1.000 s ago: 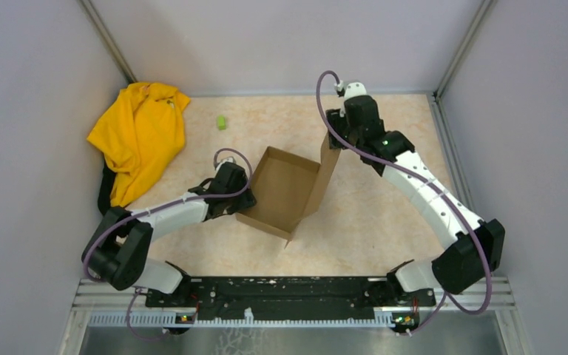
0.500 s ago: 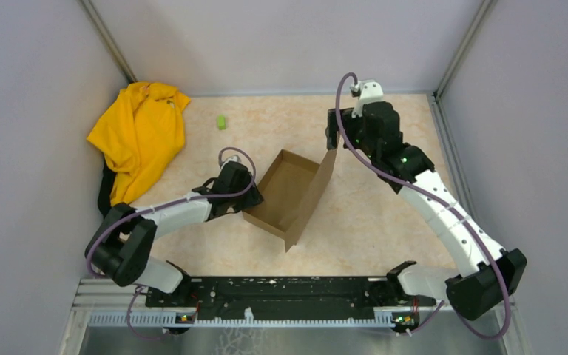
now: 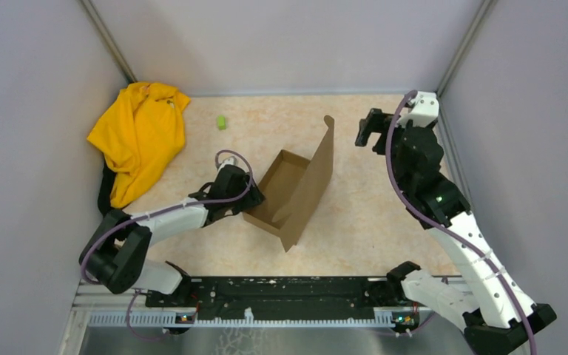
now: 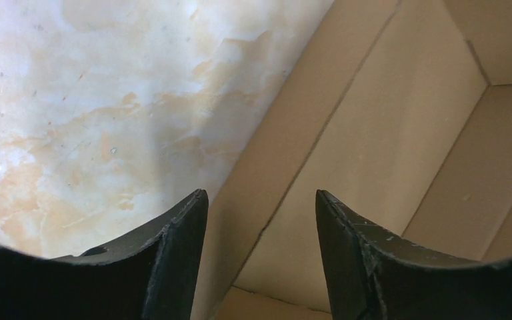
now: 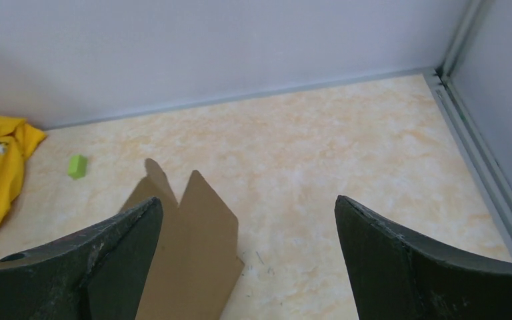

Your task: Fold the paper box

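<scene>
Top: paper box (image 3: pixel 296 188) sits mid-table (image 3: pixel 384 207) on the marbled beige surface, tall flap upright. Grey walls (image 3: pixel 281 44) on three sides.
Left wrist: left gripper (image 4: pixel 261 195) part-open, straddling a box side wall.
Right wrist: right gripper (image 5: pixel 247 199) wide, empty, flap below it.

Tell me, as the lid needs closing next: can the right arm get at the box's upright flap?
Probably yes: the right claw is open beside the upright flap of the paper box, only bare tabletop between them.
</scene>
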You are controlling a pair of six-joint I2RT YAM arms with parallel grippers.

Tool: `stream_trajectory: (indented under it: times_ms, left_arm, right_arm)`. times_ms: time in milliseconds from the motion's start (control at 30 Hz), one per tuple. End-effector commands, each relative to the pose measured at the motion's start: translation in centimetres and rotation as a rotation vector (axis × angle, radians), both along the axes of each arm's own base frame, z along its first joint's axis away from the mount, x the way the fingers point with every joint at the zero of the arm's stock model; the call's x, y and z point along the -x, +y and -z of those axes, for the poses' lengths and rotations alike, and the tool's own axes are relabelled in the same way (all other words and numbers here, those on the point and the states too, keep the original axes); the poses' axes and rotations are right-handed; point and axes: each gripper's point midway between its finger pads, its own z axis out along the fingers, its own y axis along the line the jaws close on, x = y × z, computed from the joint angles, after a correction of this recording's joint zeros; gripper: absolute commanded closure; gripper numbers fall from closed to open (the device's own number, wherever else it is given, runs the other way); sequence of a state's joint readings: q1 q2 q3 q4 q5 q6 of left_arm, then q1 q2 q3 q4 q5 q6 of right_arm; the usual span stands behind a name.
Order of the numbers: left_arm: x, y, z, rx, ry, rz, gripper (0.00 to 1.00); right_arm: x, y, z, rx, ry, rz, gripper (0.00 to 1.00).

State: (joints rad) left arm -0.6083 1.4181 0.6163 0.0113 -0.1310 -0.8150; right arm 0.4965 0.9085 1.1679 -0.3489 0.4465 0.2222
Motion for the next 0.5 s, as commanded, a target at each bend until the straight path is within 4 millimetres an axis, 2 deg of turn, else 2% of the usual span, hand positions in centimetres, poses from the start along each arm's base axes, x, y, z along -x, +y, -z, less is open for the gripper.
stream_trajectory:
  times_ms: [0, 67, 100, 167, 200, 233, 300, 367, 400, 467]
  left_arm:
    - [-2.2, -1.2, -4.6, 0.001, -0.148, 0.073, 0.31]
    - [-3.0, -2.0, -6.2, -0.008, -0.190, 0.123, 0.29]
    - [-3.5, -2.3, -7.1, -0.012, -0.212, 0.137, 0.29]
    - [-4.3, -2.3, -8.4, -0.042, -0.235, 0.158, 0.30]
    - [-5.0, -2.1, -9.3, -0.056, -0.254, 0.158, 0.33]
    - [-5.3, -1.8, -9.6, -0.072, -0.263, 0.156, 0.39]
    - [-6.0, -0.6, -10.2, -0.092, -0.270, 0.141, 0.48]
    - [-6.5, 0.6, -10.3, -0.112, -0.278, 0.127, 0.71]
    - [-6.7, 1.4, -10.1, -0.130, -0.277, 0.110, 0.77]
    - [-7.0, 2.6, -9.2, -0.154, -0.259, 0.089, 0.84]
  right_arm:
    - [0.2, -2.5, 3.2, -0.034, 0.059, 0.162, 0.02]
    - [0.3, -1.7, 6.0, -0.066, 0.115, 0.139, 0.08]
    - [0.3, -1.1, 7.6, -0.088, 0.145, 0.123, 0.17]
    - [0.5, -0.1, 11.4, -0.114, 0.213, 0.086, 0.50]
    - [0.7, 0.4, 12.9, -0.135, 0.239, 0.070, 0.66]
    - [0.8, 0.8, 14.2, -0.144, 0.262, 0.057, 0.77]
    - [0.9, 1.7, 16.6, -0.169, 0.308, 0.032, 0.81]
    - [1.0, 2.2, 18.7, -0.167, 0.354, 0.015, 0.84]
    - [1.1, 2.5, 19.6, -0.170, 0.374, 0.007, 0.85]
    - [1.1, 2.7, 21.1, -0.168, 0.398, 0.001, 0.85]
